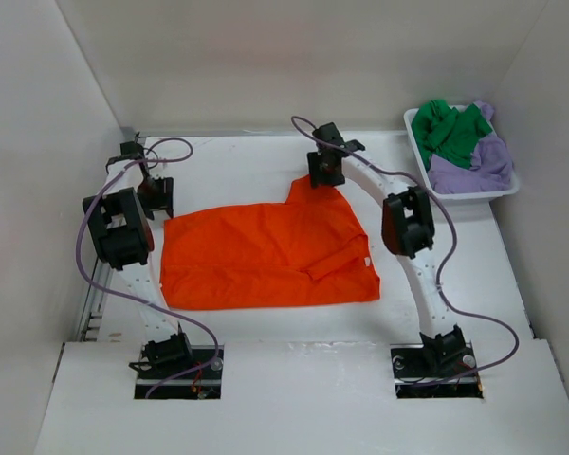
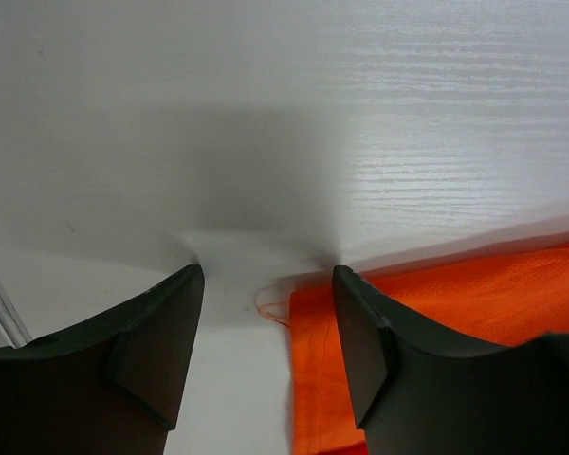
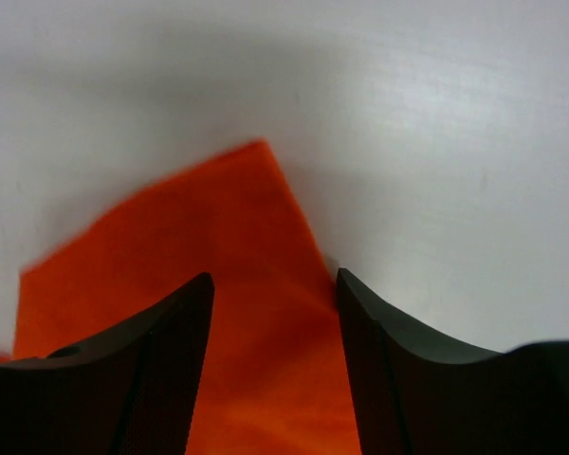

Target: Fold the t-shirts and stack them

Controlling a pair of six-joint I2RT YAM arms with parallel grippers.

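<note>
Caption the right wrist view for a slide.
Right gripper, jaws open, at a pointed corner of the orange t-shirt lying on the white table.

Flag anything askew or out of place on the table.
Nothing spilled or damaged. The orange shirt lies spread but skewed, with a flap doubled over near its right edge and its far corner poking out by the right hand. The green shirt and lavender shirt sit crumpled, unfolded, in the white basket at the far right.

White basket (image 1: 467, 196) (far right corner) sits on the table (image 1: 247, 156).
</note>
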